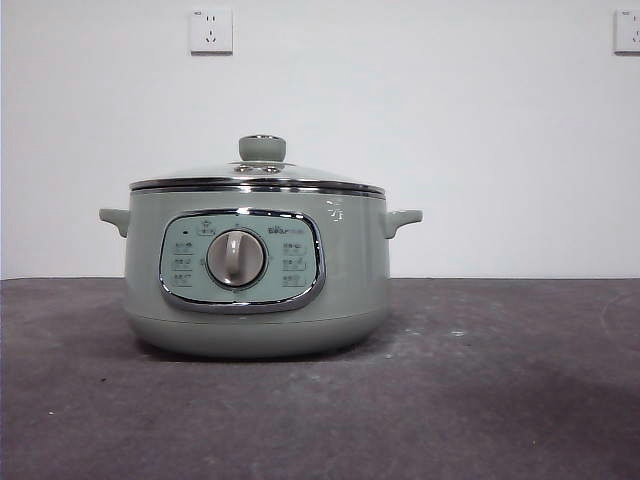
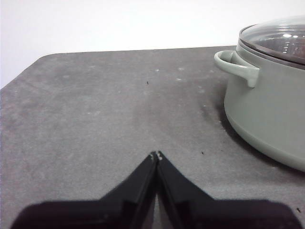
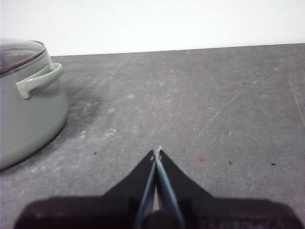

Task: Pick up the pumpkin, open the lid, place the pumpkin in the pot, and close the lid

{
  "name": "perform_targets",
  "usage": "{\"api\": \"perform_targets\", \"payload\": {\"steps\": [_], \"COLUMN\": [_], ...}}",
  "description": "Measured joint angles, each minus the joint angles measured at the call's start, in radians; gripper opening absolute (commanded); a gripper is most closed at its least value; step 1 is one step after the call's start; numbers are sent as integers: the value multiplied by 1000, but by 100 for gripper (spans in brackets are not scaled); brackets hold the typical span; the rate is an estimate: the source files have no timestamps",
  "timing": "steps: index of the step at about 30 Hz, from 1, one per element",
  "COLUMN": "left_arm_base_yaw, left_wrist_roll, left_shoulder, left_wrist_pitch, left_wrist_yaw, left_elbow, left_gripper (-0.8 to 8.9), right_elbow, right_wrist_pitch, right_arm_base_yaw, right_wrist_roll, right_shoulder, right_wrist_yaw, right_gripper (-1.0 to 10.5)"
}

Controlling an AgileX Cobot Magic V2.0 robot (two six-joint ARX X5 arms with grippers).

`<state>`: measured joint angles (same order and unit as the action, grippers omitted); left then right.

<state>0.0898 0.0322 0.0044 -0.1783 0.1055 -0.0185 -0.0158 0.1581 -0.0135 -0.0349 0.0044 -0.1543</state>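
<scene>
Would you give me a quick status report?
Left gripper and right gripper shut, empty, beside the pot. Lid on. Pumpkin not visible.

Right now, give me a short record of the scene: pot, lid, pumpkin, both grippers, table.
pot: upright on the table, control dial facing the front camera
lid: seated on the pot, closed
pumpkin: not visible in any view
left gripper: shut, empty, low over the table beside the pot
right gripper: shut, empty, on the pot's other side
table: dark grey, scuffed

Even, soft light; glare on the lid; sharp focus
</scene>
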Motion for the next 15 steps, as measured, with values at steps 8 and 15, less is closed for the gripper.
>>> {"api": "perform_targets", "payload": {"steps": [8,15], "left_arm_base_yaw": [0,0], "left_wrist_roll": [0,0], "left_shoulder": [0,0], "left_wrist_pitch": [0,0], "left_wrist_yaw": [0,0], "left_elbow": [0,0], "left_gripper": [-4,-4], "right_elbow": [0,0], "right_wrist_pitch": [0,0], "right_arm_base_yaw": [0,0], "right_wrist_roll": [-7,-7], "right_shoulder": [0,0], "right_wrist_yaw": [1,1], "right_gripper": [1,1]}}
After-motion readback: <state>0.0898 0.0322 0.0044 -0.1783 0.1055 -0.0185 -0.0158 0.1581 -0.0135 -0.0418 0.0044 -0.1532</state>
